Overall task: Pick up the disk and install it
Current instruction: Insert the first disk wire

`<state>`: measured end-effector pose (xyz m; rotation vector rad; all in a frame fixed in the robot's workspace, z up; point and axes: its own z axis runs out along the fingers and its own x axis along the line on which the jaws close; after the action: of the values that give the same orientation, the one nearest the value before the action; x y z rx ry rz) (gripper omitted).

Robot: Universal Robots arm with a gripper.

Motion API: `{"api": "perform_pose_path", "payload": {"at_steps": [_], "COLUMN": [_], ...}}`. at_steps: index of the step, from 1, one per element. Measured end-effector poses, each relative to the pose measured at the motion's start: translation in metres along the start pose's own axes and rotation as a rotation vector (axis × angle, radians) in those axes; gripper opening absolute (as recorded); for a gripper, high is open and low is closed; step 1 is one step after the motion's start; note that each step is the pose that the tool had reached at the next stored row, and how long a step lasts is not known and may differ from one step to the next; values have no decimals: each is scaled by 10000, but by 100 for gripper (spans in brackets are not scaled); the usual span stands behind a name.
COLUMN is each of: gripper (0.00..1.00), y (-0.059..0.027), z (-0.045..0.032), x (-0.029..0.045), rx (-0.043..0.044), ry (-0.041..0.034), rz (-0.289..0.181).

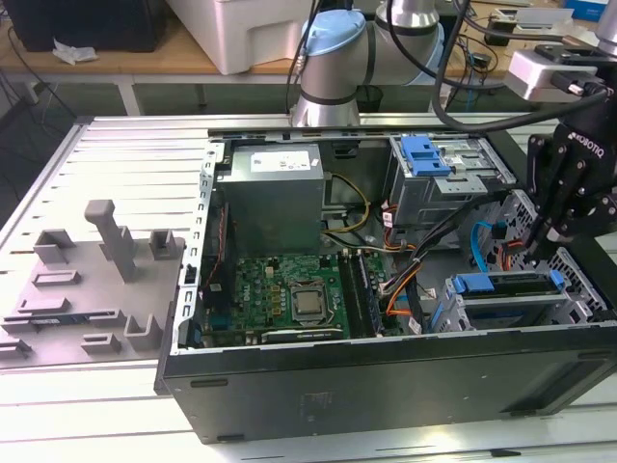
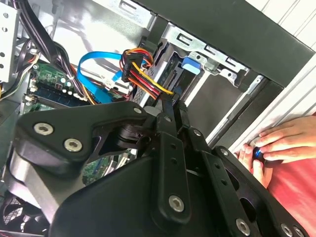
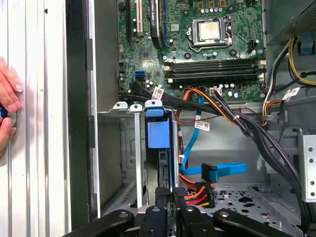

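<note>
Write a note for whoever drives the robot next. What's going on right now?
Tool: low inside the computer case, right at the end of the disk.
Disk: standing in the metal drive bay at the corner of the case, with its blue frame tab showing.
Done: the disk is off the table and in its bay.
Left: I cannot tell whether it is pushed fully home. A plug with coloured wires lies beside the tool.
Note: a person's hand rests on the table beside the case.
</note>
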<state>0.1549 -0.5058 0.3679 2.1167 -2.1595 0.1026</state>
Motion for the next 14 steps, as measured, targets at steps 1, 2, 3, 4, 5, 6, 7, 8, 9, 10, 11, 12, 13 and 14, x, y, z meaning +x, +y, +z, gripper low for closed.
{"api": "perform_pose_path", "payload": {"at_steps": [1,2,3,4,5,6,7,8,9,10,11,12,13,14], "gripper": [17,17,17,17,17,17,17,17,17,17,17,17,17,17], "y": [0,-1,-1,-1,-1,-1,-1,-2,-1,-2,-2,-2,-2,-2], "z": [4,6,8,11,15,18,21,23,27,30,33,34,36,38], "x": [7,10,13,17,21,23,26,28,31,33,35,36,37,39], "rx": [0,-1,0,-1,-1,-1,-1,-1,-2,-2,-1,-2,-2,-2], "ry": [-4,-9,-18,-30,-43,-52,-66,-72,-83,-88,-92,-91,-91,-92], "rz": [-1,-1,-2,-2,-2,-2,-3,-3,-3,-3,-3,-3,-3,-3]}}
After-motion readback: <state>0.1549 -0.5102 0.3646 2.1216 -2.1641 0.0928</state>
